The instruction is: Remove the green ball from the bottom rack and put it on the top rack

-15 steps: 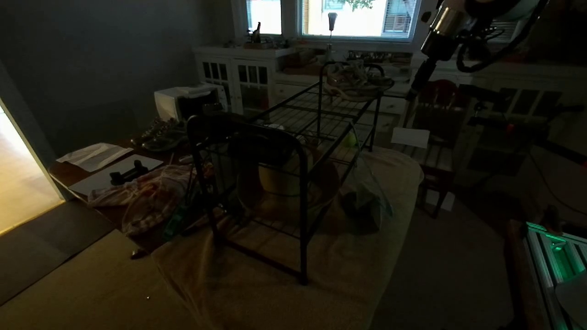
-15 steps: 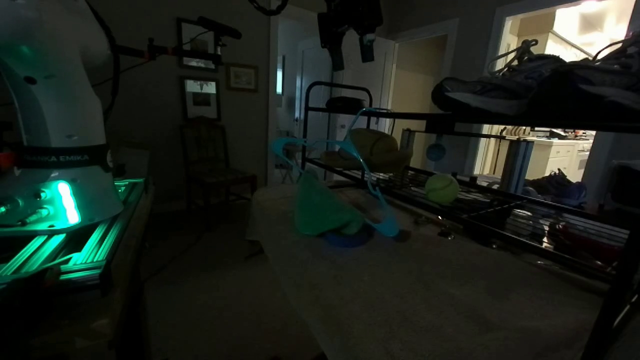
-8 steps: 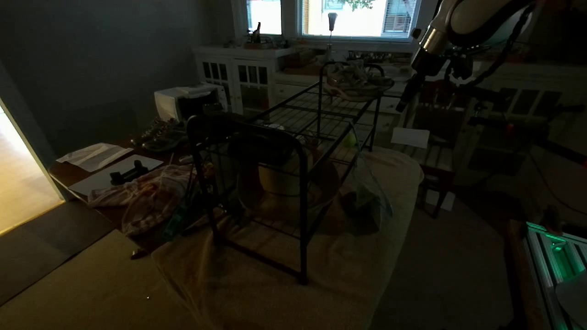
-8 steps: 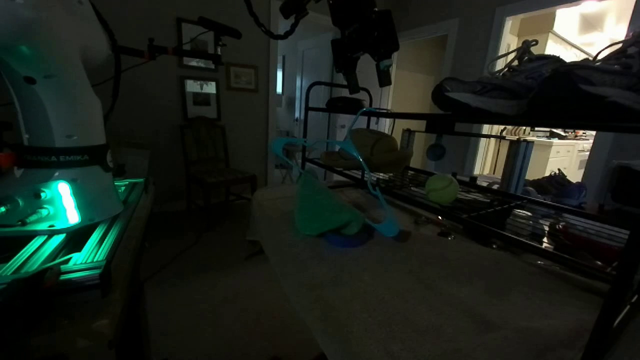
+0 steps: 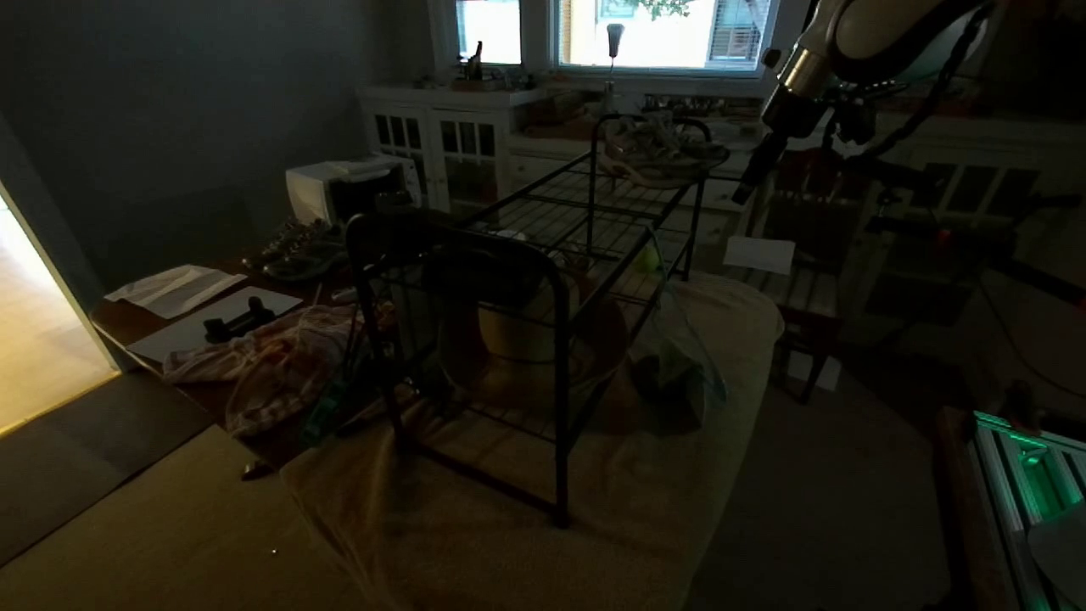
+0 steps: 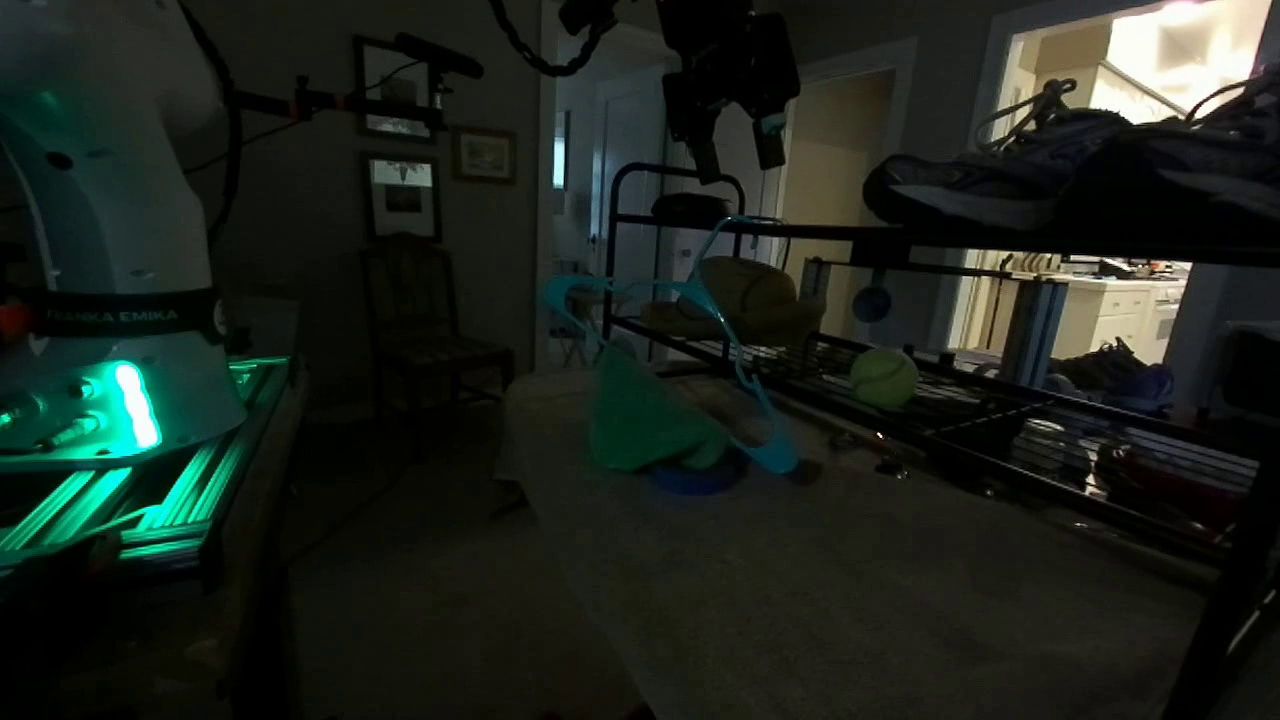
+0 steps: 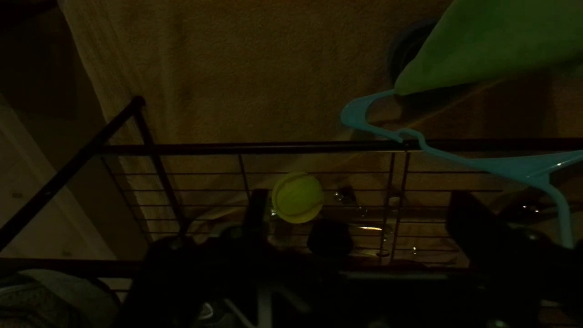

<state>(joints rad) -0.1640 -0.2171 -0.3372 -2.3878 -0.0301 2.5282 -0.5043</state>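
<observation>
The green ball (image 6: 884, 378), a tennis ball, rests on the bottom rack (image 6: 1060, 490). It shows in the wrist view (image 7: 298, 197) beside my left-hand finger, and in an exterior view (image 5: 647, 259) partly behind the hanger. The top rack (image 6: 820, 232) is the upper black wire shelf above it. My gripper (image 6: 738, 160) is open and empty, above the level of the top rack and off its front side. In the wrist view the gripper (image 7: 359, 200) has its fingers wide apart, with the ball seen between them near the left-hand one.
A blue hanger (image 6: 715, 300) leans against the rack's front, with a green cloth (image 6: 645, 420) beside it. Shoes (image 6: 1000, 190) stand on one end of the top rack, a dark item (image 6: 692, 207) on its other end. A tan rounded item (image 6: 745, 300) sits on the bottom rack.
My gripper has come down and moved toward the rack, mostly in the first half second; since then it is almost still. The ball and the rack have not moved.
</observation>
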